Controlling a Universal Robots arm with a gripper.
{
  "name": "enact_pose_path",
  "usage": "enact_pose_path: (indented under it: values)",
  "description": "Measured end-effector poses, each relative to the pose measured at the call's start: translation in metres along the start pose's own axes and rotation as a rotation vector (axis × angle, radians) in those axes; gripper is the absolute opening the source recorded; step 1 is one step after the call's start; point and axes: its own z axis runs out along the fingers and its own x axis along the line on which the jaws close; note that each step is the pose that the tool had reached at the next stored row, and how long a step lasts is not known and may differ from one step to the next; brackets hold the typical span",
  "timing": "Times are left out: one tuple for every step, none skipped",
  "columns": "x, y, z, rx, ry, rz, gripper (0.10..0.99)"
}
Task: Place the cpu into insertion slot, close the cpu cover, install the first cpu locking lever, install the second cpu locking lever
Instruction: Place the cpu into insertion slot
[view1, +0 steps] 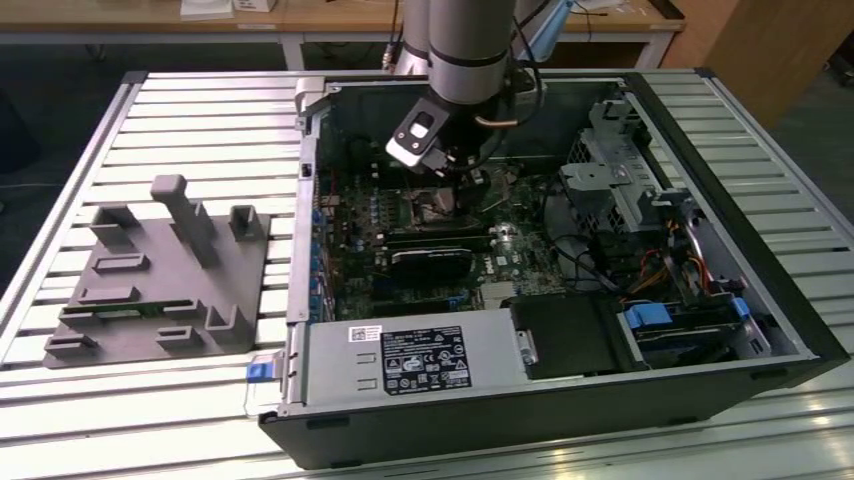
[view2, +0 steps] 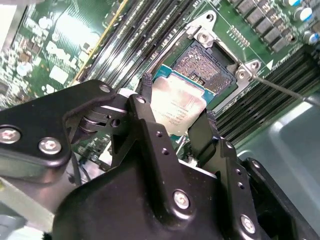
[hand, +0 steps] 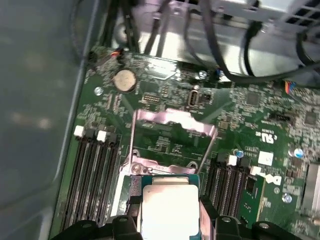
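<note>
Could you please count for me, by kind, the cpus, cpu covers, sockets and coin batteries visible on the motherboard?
cpu: 1
cover: 1
socket: 1
coin battery: 1
Total: 4

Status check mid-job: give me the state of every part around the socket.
Silvery square metal-topped cpu: gripped, hanging above the slot, not seated.
Square black insertion slot: empty, uncovered.
Thin silvery metal cpu cover frame: swung open.
Black pincer: shut on the cpu.
</note>
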Motion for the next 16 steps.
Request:
enact_pose_path:
  values:
    - [0.0000, 0.0000, 0.0003, 0.000, -0.0007, 0.018, 0.537]
    - [0.0000, -0.0001, 0.0004, 0.000, -0.0015, 0.034, 0.537]
    - [0.0001, -0.0003, 0.0006, -0.001, -0.0022, 0.046, 0.537]
    - [0.0002, -0.0005, 0.0008, -0.001, -0.0027, 0.058, 0.537]
    - [0.0004, -0.0007, 0.0010, -0.001, -0.0030, 0.067, 0.537]
    - [0.0008, -0.0011, 0.0011, -0.001, -0.0033, 0.074, 0.537]
    - [0.0014, -0.0014, 0.0013, -0.001, -0.0036, 0.080, 0.537]
    - [0.0022, -0.0018, 0.0015, -0.001, -0.0038, 0.084, 0.537]
    - [0.0032, -0.0021, 0.0017, -0.001, -0.0040, 0.087, 0.537]
    - [0.0046, -0.0024, 0.0020, -0.001, -0.0042, 0.090, 0.537]
    - [0.0063, -0.0026, 0.0022, -0.001, -0.0043, 0.092, 0.537]
    - [0.0080, -0.0028, 0.0026, -0.001, -0.0043, 0.094, 0.537]
    - [0.0092, -0.0029, 0.0032, -0.002, -0.0043, 0.096, 0.537]
    - [0.0100, -0.0033, 0.0038, -0.002, -0.0044, 0.099, 0.537]
    - [0.0106, -0.0041, 0.0045, -0.002, -0.0044, 0.102, 0.537]
    - [0.0111, -0.0050, 0.0052, -0.002, -0.0046, 0.106, 0.537]
